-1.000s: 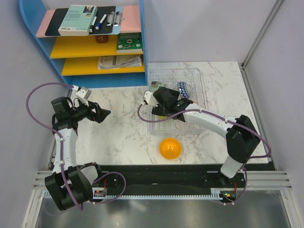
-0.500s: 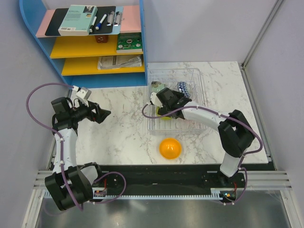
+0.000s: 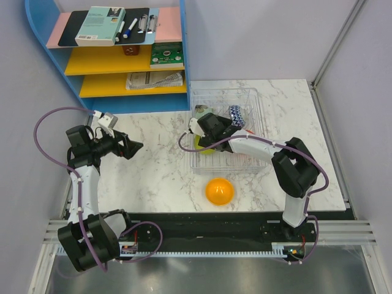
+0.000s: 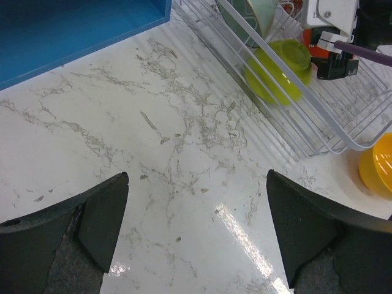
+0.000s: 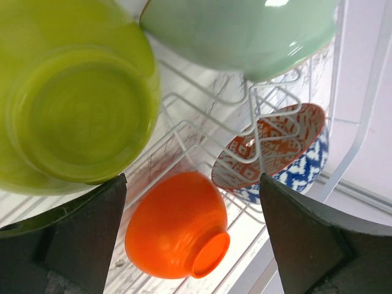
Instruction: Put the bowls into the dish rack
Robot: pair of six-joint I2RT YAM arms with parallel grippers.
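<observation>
The orange bowl sits on the worktop, just in front of the dish rack. The right gripper, spread wide inside the rack, is nearer. The left gripper, also spread, is far off.

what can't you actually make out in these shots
- Top view: the right arm covers the middle of the dish rack, so the red bowl barely shows there.
- Left wrist view: the orange bowl is cut off by the right edge, the pale grey-green bowl by the top edge.
- Right wrist view: the lime green bowl runs off the left edge.
- Top view: print on the book is too small to read.
</observation>
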